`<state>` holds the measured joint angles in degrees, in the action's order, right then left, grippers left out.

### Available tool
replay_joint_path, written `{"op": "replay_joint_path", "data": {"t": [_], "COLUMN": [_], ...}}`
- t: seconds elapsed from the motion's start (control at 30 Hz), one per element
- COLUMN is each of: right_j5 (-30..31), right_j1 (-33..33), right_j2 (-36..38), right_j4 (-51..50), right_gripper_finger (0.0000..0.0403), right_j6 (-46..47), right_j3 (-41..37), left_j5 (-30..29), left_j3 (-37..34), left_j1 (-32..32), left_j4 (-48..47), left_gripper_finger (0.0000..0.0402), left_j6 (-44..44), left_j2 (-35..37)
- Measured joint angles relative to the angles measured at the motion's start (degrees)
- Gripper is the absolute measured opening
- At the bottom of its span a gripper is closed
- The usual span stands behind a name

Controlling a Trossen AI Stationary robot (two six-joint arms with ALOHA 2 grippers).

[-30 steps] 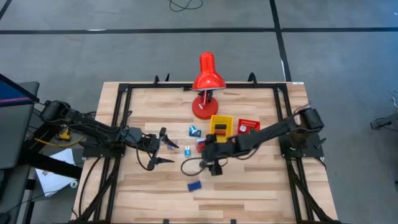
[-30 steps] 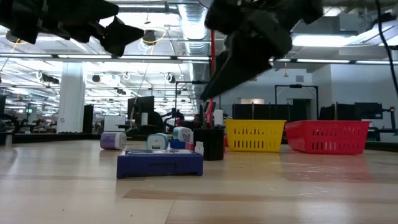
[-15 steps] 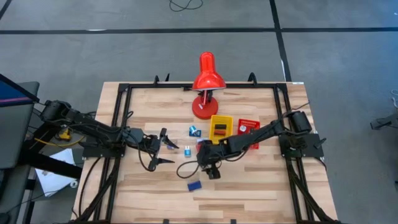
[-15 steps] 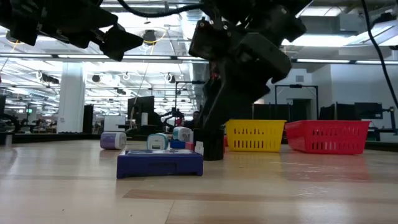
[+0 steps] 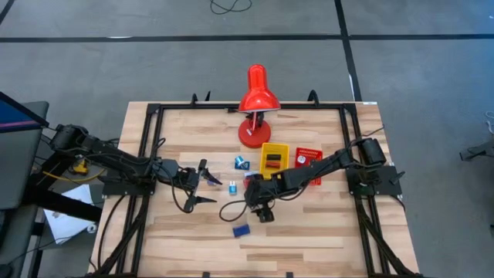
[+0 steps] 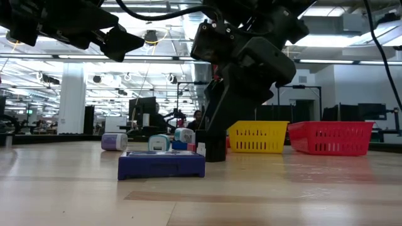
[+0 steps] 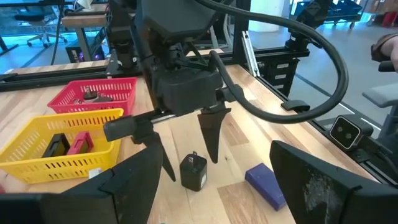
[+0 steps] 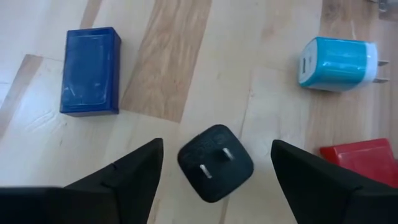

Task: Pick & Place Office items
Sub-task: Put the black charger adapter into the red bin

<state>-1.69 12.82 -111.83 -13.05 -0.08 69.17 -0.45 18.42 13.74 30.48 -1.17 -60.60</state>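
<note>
A black plug cube (image 8: 216, 163) lies on the wooden table, prongs up. My right gripper (image 8: 216, 146) stands open over it, slanting down, one finger on each side with a gap to both, so it touches nothing. The left wrist view shows the same plug (image 7: 193, 171) between those fingers. A blue flat block (image 5: 241, 230) lies nearer the front edge. A teal charger (image 8: 336, 63) and a red piece (image 8: 357, 158) lie close by. My left gripper (image 5: 207, 183) hovers open at the left, above the table, beside a small purple piece (image 5: 212, 179).
A red desk lamp (image 5: 256, 100) stands at the far middle of the table. A yellow tray (image 5: 274, 158) and a red tray (image 5: 307, 158), each holding a few pieces, sit just beyond my right arm. Black frame rails run along the table's left and right sides.
My right gripper has come down and slightly toward the table's front, tipping more steeply downward, until its fingers straddle the black plug. It has held still for the last half second. The plug and the other pieces have not moved.
</note>
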Motion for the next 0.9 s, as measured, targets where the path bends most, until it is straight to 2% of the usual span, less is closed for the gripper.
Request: {"op": "replay_joint_path", "data": {"t": [0.6, 0.9], "right_j5": [0.2, 0.2], "right_j1": [0.0, -0.2], "right_j2": [-1.8, -2.5], "right_j4": [-0.5, 1.8], "right_gripper_finger": [0.0276, 0.0223], "right_j6": [-0.4, -0.4], "right_j3": [-0.3, 0.0], "left_j5": [0.1, 0.2], "left_j3": [0.0, 0.0], "left_j1": [0.0, 0.0], "left_j4": [-0.1, 0.0], "left_gripper_finger": [0.0292, 0.0292], "left_j6": [0.0, 0.0], "left_j2": [0.0, 0.0]}}
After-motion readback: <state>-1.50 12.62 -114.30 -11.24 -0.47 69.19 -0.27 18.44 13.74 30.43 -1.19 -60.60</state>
